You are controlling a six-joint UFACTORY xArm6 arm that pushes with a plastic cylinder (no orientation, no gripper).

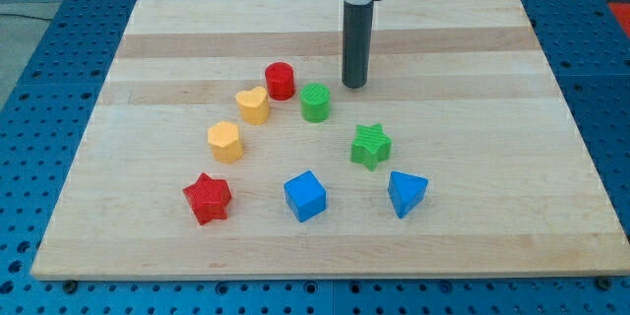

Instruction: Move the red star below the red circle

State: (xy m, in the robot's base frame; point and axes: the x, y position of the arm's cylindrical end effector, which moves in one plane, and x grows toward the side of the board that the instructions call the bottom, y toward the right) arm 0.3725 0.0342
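The red star lies at the lower left of the wooden board. The red circle stands near the board's middle, up and to the right of the star. My tip rests on the board to the right of the red circle, just up and right of the green circle. It touches no block and is far from the red star.
A yellow heart and a yellow hexagon lie between the red circle and the red star. A green star, a blue cube and a blue triangle lie lower right.
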